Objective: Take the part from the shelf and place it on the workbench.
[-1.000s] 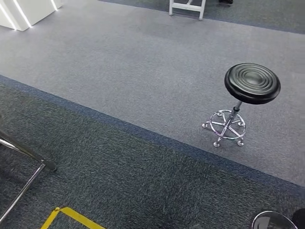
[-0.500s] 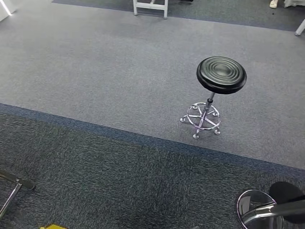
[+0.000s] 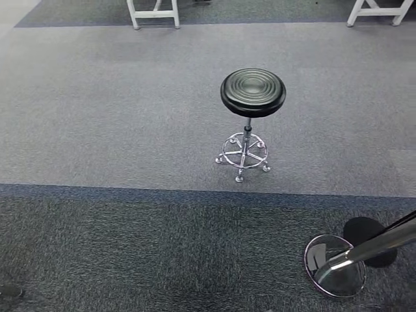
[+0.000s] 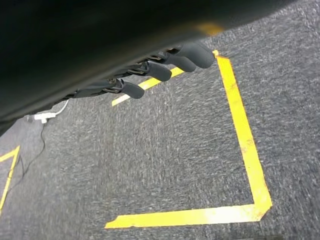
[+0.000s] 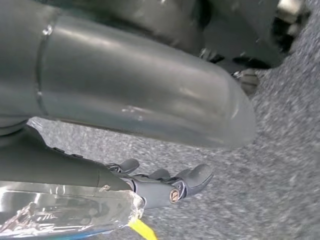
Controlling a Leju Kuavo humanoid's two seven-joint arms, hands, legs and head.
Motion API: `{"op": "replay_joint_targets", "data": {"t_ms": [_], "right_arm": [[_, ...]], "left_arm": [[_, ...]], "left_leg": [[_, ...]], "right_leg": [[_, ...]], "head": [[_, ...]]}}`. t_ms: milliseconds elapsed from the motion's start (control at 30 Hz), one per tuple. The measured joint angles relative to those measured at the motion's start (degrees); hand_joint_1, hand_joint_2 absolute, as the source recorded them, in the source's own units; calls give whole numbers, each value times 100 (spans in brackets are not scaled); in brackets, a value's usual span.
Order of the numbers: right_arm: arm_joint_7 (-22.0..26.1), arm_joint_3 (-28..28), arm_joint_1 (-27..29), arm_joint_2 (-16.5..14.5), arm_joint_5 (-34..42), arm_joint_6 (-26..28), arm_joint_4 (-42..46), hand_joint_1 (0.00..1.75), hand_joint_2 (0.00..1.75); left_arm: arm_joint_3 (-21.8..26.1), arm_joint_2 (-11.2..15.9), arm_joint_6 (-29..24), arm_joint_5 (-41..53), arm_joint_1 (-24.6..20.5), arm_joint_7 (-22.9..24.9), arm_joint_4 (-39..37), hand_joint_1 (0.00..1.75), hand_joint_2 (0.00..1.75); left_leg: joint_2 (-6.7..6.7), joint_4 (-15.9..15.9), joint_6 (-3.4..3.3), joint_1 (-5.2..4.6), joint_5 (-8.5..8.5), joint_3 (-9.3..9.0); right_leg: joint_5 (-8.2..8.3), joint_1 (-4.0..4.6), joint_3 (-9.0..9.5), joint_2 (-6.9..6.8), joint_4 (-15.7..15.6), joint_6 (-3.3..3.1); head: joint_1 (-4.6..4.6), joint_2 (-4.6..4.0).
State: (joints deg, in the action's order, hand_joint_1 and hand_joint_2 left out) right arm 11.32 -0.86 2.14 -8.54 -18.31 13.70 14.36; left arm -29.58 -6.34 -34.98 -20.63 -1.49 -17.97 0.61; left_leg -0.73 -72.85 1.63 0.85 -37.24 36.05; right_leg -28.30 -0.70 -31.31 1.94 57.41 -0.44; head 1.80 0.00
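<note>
The right wrist view shows the right hand [image 5: 113, 175] gripping the part [image 5: 64, 212], a clear plastic bag, against its fingers. The left hand [image 4: 158, 70] hangs over yellow floor tape [image 4: 241, 145], fingers apart, holding nothing. Farther off, the head view shows a black stool [image 3: 253, 93] on grey carpet [image 3: 98, 117], white table legs [image 3: 152, 13] beyond.

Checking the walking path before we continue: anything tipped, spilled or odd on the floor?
Nothing stands out. The black round-seated stool with a chrome base stands upright on the grey carpet. A second chrome stool base sits flat at lower right. The yellow floor tape looks intact.
</note>
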Motion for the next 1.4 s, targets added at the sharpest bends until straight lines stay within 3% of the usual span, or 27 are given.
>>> {"op": "replay_joint_targets", "data": {"t_ms": [33, 67, 133, 200, 267, 300, 333, 367, 433, 500, 533, 600, 667, 733, 800, 867, 933, 1000, 1033, 1067, 1100, 1167, 1233, 1300, 1333, 1400], "right_arm": [[-9, 2, 15, 0, -1, 2, 1, 0, 0], [-17, 3, 30, 0, -1, 3, 1, 0, 0], [-28, 6, 43, -6, 3, -2, 3, 0, 0], [-31, 7, 42, -15, 8, -11, 8, 0, 0], [-32, 8, 62, -17, 10, -18, 12, 0, 0], [-33, 9, 81, -16, 11, -19, 13, 0, 0], [-35, 10, 95, -15, 11, -18, 13, 0, 0], [-36, 12, 98, -13, 13, -17, 14, 0, 0], [-37, 15, 79, -12, 17, -15, 20, 0, 0], [-39, 20, 77, -11, 24, -17, 30, 0, 0], [-43, 23, 90, -11, 26, -19, 34, 0, 0], [-51, 29, 113, -8, 29, -21, 41, 0, 0], [-55, 32, 101, -3, 31, -22, 60, 0, 0], [-56, 33, 91, -3, 33, -24, 84, 0, 0], [-59, 36, 108, -3, 36, -26, 92, 0, 0], [-63, 47, 115, -3, 42, -25, 94, 0, 0], [-64, 58, 99, -3, 45, -25, 97, 0, 0], [-65, 66, 98, -3, 45, -26, 98, 0, 0], [-65, 70, 107, -3, 45, -28, 98, 0, 0], [-63, 73, 116, -3, 45, -32, 98, 0, 0], [-60, 75, 122, -3, 45, -39, 98, 0, 0], [-48, 76, 118, -4, 45, -56, 99, 0, 0], [-38, 78, 109, -5, 44, -67, 103, 0, 0], [-28, 80, 121, -2, 44, -72, 108, 0, 0], [-20, 81, 132, 3, 43, -71, 109, 0, 0], [-2, 83, 132, 12, 43, -68, 109, 0, 0]], "left_arm": [[-2, 1, 0, -11, 10, 0, 0, 0, 0], [-4, 2, -1, -23, 16, 0, 0, 0, 0], [-11, 9, -1, -41, 19, 0, -2, 0, 0], [-20, 16, -2, -44, 19, 0, -5, 0, 0], [-32, 18, -3, -45, 10, 0, -7, 0, 0], [-37, 19, -4, -46, 3, 0, -7, 0, 0], [-38, 18, -6, -46, -3, -1, -7, 0, 0], [-39, 16, -7, -46, -1, -1, -7, 0, 0], [-41, 7, -8, -47, 16, -2, -7, 0, 0], [-43, 4, -8, -60, 28, -2, -7, 0, 0], [-45, 3, -8, -70, 26, -2, -7, 0, 0], [-54, -2, -7, -83, 18, -3, -7, 0, 0], [-70, -7, -6, -83, 17, -4, -7, 0, 0], [-81, -5, -5, -85, 5, -5, -7, 0, 0], [-87, -3, -5, -87, -21, -8, -7, 0, 0], [-92, -2, -5, -87, -26, -10, -7, 0, 0], [-94, -2, -5, -87, -11, -11, -7, 0, 0], [-95, -2, -5, -89, 7, -11, -7, 0, 0], [-96, -1, -5, -89, 14, -11, -7, 0, 0], [-96, -1, -5, -90, 17, -11, -7, 0, 0], [-98, 1, -5, -90, 19, -11, -7, 0, 0], [-105, 12, -5, -90, 18, -11, -7, 0, 0], [-120, 22, -5, -89, 15, -11, -8, 0, 0], [-134, 20, -3, -93, 7, -14, -8, 0, 0], [-139, 20, -2, -97, 0, -17, -8, 0, 0], [-146, 16, 2, -103, -3, -25, -8, 0, 0]], "left_leg": [[13, 39, -28, -5, 119, 5], [45, 286, -67, -13, 334, -85], [280, 1040, -178, -31, 768, -387], [489, 1489, -241, -45, 897, -565], [455, 1572, -255, -55, 880, -592], [393, 1607, -269, -48, 902, -605], [331, 1648, -288, -36, 926, -617], [257, 1688, -307, -23, 945, -629], [91, 1709, -329, -25, 948, -635], [-88, 1703, -328, -32, 934, -637], [-167, 1700, -322, -33, 924, -639], [-304, 1695, -290, -31, 897, -673], [-411, 1681, -229, -60, 855, -712], [-499, 1664, -173, -94, 829, -740], [-545, 1647, -122, -82, 798, -768], [-341, 1425, -58, -54, 595, -695], [-75, 771, -26, -40, 202, -406], [-9, 86, -37, -39, -51, -73], [0, -28, -54, -39, -17, -5], [14, 86, -83, -42, 136, -40], [72, 394, -127, -47, 369, -168], [371, 1141, -247, -57, 765, -478], [581, 1523, -301, -66, 856, -628], [494, 1609, -296, -61, 858, -651], [422, 1652, -303, -51, 887, -660], [257, 1732, -320, -22, 939, -672]], "right_leg": [[0, 13, 7, 88, 1, -1], [0, 25, 18, 174, 1, -1], [-1, 42, 25, 333, 10, 10], [6, 38, -10, 466, 20, 53], [32, 19, -66, 579, 1, 132], [29, 14, -95, 536, 10, 165], [-23, 21, -148, 409, 78, 192], [-137, 29, -245, 241, 250, 213], [-504, 24, -570, -69, 913, 249], [-711, 7, -852, -140, 1503, 291], [-659, 1, -854, -159, 1530, 307], [-301, -5, -512, -274, 934, 320], [-64, 17, -107, -494, 216, 281], [-47, 39, 17, -556, -8, 206], [-32, 30, 0, -439, -4, 131], [-10, 13, -3, -331, -10, 61], [18, 9, -15, -207, -12, 8], [35, 22, -38, -56, -9, -19], [40, 32, -42, 25, -8, -24], [47, 43, -41, 109, -7, -26], [54, 53, -36, 192, -7, -24], [68, 68, -42, 344, 1, -7], [91, 60, -90, 478, 11, 46], [124, 41, -156, 595, 4, 125], [104, 41, -202, 547, 35, 158], [-119, 52, -413, 256, 378, 206]], "head": [[-1, 0], [-1, 0], [2, 0], [4, 0], [-1, 0], [1, 0], [12, 0], [33, 0], [63, 0], [65, 0], [65, 0], [68, 0], [64, 0], [41, 0], [26, 0], [12, 0], [-7, 0], [-12, 0], [-14, 0], [-14, 0], [-14, 0], [-9, 0], [-7, 0], [-13, 0], [-9, 0], [28, 0]]}}
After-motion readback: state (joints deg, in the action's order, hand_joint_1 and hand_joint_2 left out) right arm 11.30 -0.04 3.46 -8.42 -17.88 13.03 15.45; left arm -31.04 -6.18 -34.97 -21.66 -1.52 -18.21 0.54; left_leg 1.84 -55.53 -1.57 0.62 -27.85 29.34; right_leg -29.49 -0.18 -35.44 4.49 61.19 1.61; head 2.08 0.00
